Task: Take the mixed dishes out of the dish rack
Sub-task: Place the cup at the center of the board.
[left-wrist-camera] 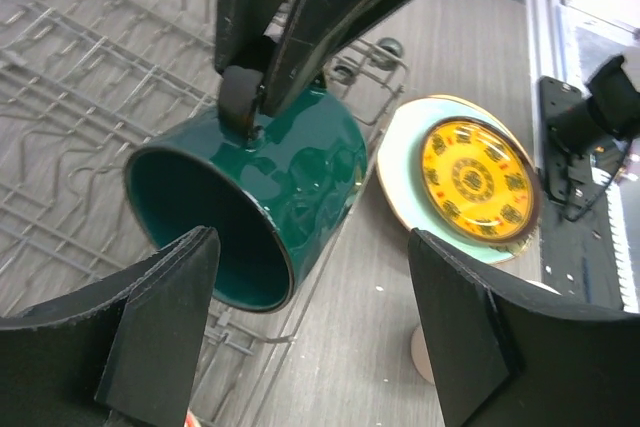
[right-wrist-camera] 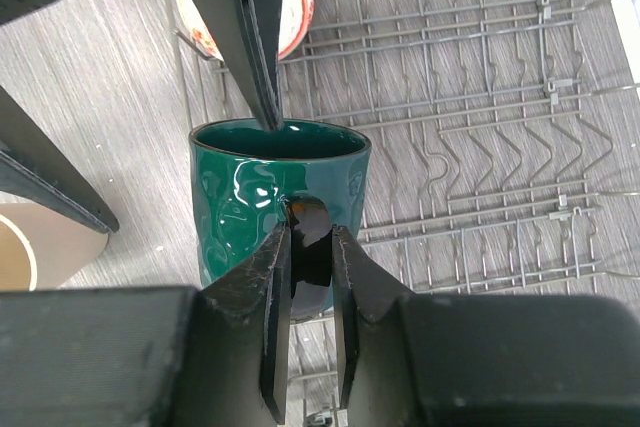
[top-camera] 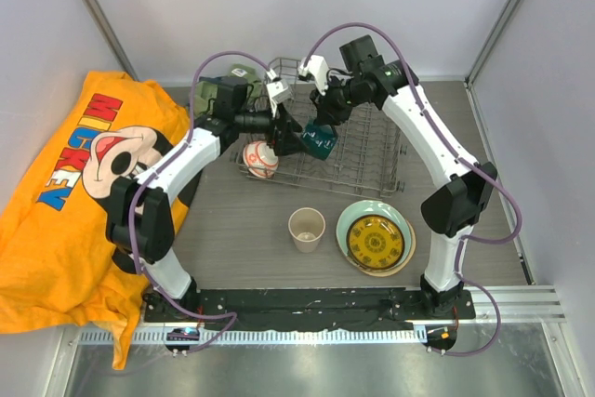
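My right gripper (top-camera: pixel 321 123) is shut on the handle (right-wrist-camera: pixel 310 247) of the dark teal mug (top-camera: pixel 319 139). It holds the mug on its side above the grey wire dish rack (top-camera: pixel 367 151), the mouth facing my left gripper (top-camera: pixel 282 134). The left gripper is open and empty, its fingers (left-wrist-camera: pixel 150 337) wide apart just short of the mug's rim (left-wrist-camera: pixel 215 237). The small red-orange bowl (top-camera: pixel 260 159) sits in the rack's near left corner. The beige cup (top-camera: pixel 307 228) stands on the table. The small yellow plate (top-camera: pixel 376 241) lies on the pale green plate (top-camera: pixel 351 218); a cream rim (top-camera: pixel 409 246) shows beneath.
An orange Mickey Mouse shirt (top-camera: pixel 74 192) covers the table's left side. A green object (top-camera: pixel 240 74) lies to the left of the rack's back left corner. Grey walls enclose the table at the back and both sides.
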